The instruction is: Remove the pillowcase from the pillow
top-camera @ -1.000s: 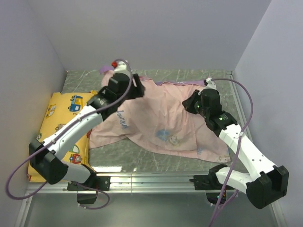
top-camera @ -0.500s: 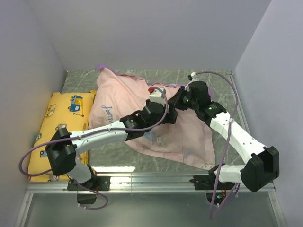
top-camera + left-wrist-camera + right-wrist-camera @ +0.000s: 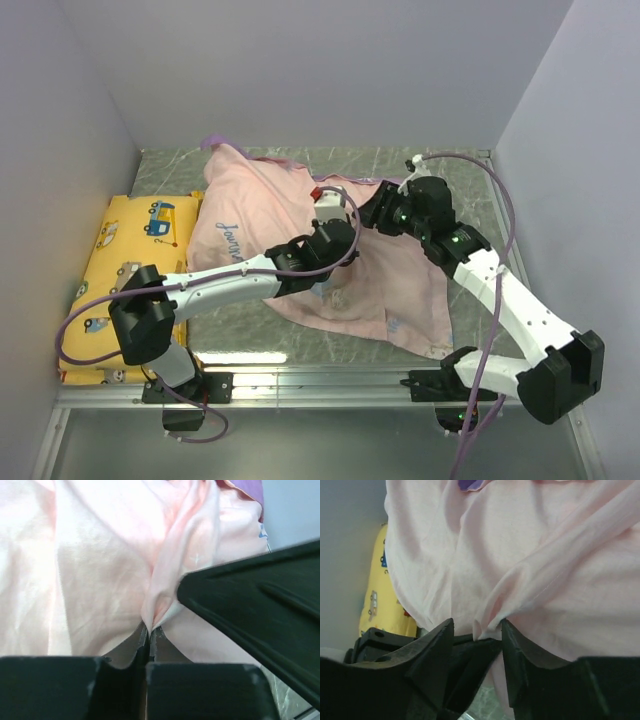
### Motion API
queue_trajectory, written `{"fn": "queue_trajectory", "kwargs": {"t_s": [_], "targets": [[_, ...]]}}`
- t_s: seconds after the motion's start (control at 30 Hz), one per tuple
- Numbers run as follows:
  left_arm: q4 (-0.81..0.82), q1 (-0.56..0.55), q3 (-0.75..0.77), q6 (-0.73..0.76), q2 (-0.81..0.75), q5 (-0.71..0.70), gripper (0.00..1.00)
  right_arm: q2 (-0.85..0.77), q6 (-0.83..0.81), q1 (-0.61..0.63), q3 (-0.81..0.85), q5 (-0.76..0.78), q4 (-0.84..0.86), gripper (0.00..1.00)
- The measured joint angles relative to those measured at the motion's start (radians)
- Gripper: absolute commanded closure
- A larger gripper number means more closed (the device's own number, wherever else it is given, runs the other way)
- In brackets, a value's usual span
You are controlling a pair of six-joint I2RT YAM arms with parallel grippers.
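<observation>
Pillowcase point(image 3: 250, 205): thin, soft cloth, and we see mostly its paler pink printed side. It lies crumpled across the middle of the table point(image 3: 370, 162), heaped higher at the far left and flatter toward the near right.
Print: blue script and a small pale figure show faintly on the pink. A sliver of the purple reverse side peeks out at the far-left edge.
Contents: only fabric shows, so we cannot tell whether the pillow is inside the heaped part.
Left gripper point(image 3: 148, 635): its black fingers are pressed together on a narrow fold of the pillowcase, and creases fan upward from the pinch.
Right gripper point(image 3: 477, 625): its black moulded fingers stand apart with a gathered ridge of the cloth between them. We see neither finger pressing on it.
Meeting place: both grippers come together over the middle of the pillowcase, tips near each other.
Yellow cushion point(image 3: 125, 255): plump and rectangular, printed with cartoon vehicles. It lies along the left wall, its right edge just beside the pink cloth.
Table surface: smooth grey marbling, bare along the far and near strips.
Top view alone: we see the whole spread of the cloth and both arms reaching in.
Wrist views alone: we see the pinch itself and the fine weave. The right one also catches the cushion at the left.
</observation>
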Motion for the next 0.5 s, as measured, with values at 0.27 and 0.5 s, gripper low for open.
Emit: {"fn": "queue_trajectory", "kwargs": {"t_s": [0.27, 0.5], "targets": [[-0.041, -0.001, -0.001, -0.02, -0.02, -0.051, 0.9, -0.133, -0.046, 0.003, -0.092, 0.165, -0.063, 0.3], [-0.054, -0.001, -0.001, -0.02, -0.042, -0.068, 0.92, -0.163, -0.093, 0.045, -0.188, 0.292, -0.08, 0.28]]}}
